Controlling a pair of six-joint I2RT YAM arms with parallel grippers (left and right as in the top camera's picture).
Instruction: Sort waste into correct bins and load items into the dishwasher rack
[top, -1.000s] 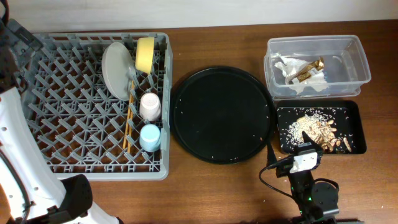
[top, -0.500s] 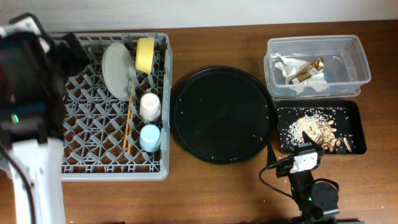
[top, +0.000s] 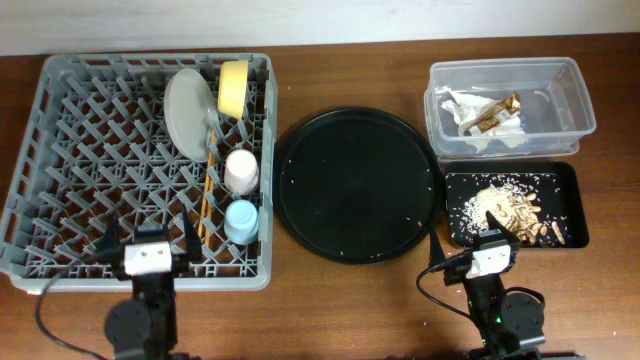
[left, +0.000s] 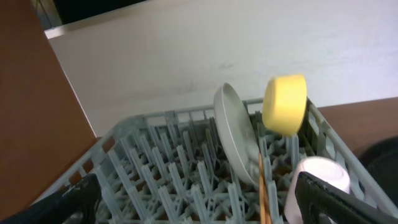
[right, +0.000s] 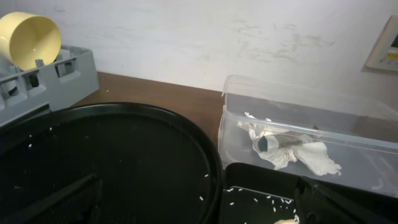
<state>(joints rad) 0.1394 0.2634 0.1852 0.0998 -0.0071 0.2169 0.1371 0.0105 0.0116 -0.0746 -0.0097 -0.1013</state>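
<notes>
The grey dishwasher rack at the left holds the grey-white plate on edge, the yellow bowl, the pink cup, the blue cup and the chopsticks. My left gripper is open and empty at the rack's front edge. In the left wrist view the plate, bowl and pink cup show. The clear tub holds napkins and the wrapper. The black rectangular tray holds rice and brown scraps. My right gripper is open and empty beside it.
A large round black tray with a few rice grains lies between the rack and the bins. In the right wrist view it fills the left, and the tub with a napkin stands at the right. A pale wall runs behind the table.
My left arm has swung away from over the rack's left side and now sits low at the rack's front edge. The right arm has not moved.
</notes>
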